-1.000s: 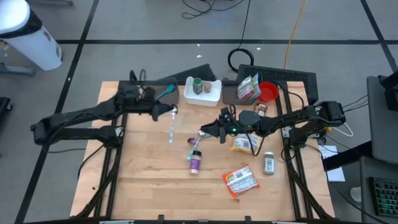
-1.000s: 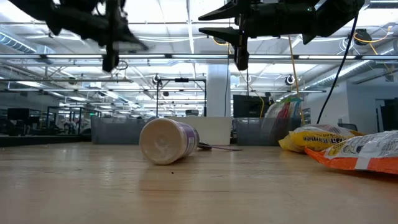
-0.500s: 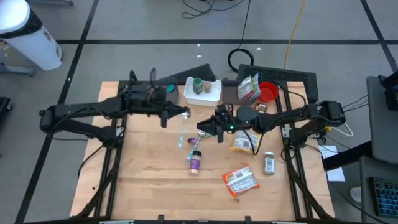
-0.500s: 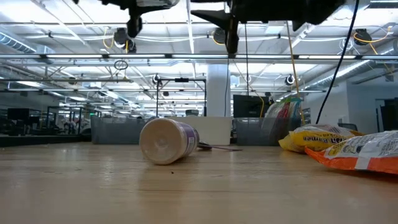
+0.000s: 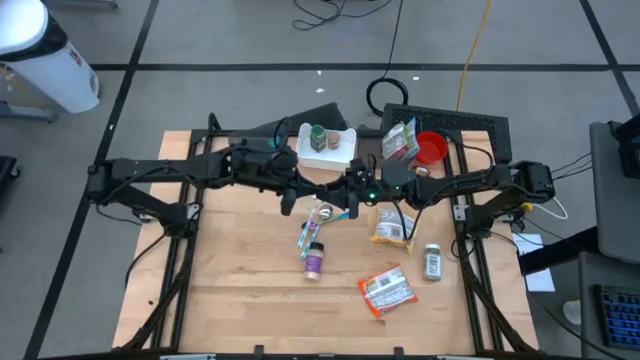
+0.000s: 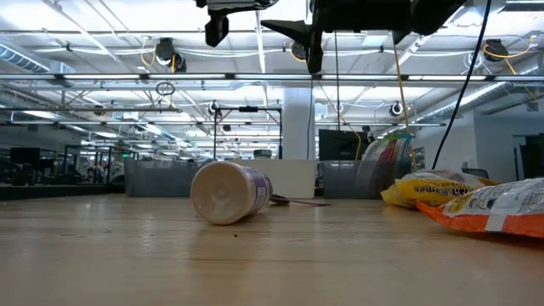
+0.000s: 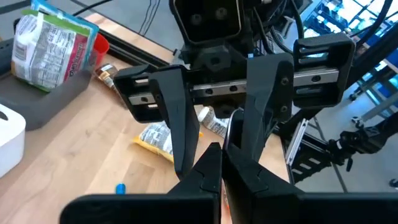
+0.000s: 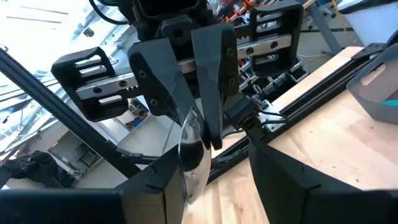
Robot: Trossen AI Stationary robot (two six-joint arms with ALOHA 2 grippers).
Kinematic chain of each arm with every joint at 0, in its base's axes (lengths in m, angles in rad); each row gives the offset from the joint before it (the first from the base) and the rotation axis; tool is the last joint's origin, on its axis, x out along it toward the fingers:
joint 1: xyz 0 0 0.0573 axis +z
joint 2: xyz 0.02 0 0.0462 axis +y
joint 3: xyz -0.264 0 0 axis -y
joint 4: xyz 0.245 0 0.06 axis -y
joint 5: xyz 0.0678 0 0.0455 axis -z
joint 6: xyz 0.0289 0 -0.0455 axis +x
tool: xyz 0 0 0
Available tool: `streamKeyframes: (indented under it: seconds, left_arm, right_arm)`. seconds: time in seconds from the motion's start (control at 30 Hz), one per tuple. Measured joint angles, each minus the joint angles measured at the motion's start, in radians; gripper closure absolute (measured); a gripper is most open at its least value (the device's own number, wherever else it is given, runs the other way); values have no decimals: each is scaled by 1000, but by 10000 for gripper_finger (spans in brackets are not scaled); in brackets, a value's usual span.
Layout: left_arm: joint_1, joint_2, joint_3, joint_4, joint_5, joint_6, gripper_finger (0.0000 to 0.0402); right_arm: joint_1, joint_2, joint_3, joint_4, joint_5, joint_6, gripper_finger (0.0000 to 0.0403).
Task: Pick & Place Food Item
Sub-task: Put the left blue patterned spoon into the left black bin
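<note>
While the left gripper's point(image 5: 322, 203) jaws pinch a spoon point(image 8: 189, 146), its bowl sits between the right gripper's point(image 5: 338, 205) parted jaws.

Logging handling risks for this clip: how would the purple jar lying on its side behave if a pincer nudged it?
The purple jar lies on its side on the table, its round end facing the low camera, so it would probably roll. It looks rigid and smooth, perhaps slippery. Weight is hard to judge.

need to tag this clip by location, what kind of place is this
Most likely a robotics lab or industrial workspace: a wooden table on a taped grey floor, long rows of ceiling lights over an open hall, and workstations with monitors behind.
</note>
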Motion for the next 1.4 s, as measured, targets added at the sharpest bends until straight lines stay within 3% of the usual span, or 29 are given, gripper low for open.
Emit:
streamKeyframes:
  seconds: [0.5, 0.97, 1.23, 1.4]
  left_arm:
    - [7, -8, 3, -20, -58, -2, 396]
    - [7, -8, 3, -37, -63, -2, 397]
    - [12, -8, 3, -23, -48, -2, 351]
    - [59, -8, 3, -21, 36, -3, 325]
  right_arm:
    - [0, 0, 0, -1, 2, -25, 288]
    - [0, 0, -1, -14, 10, -61, 388]
    - [0, 0, -2, -15, 10, -85, 400]
    - [0, 0, -2, -15, 12, -83, 401]
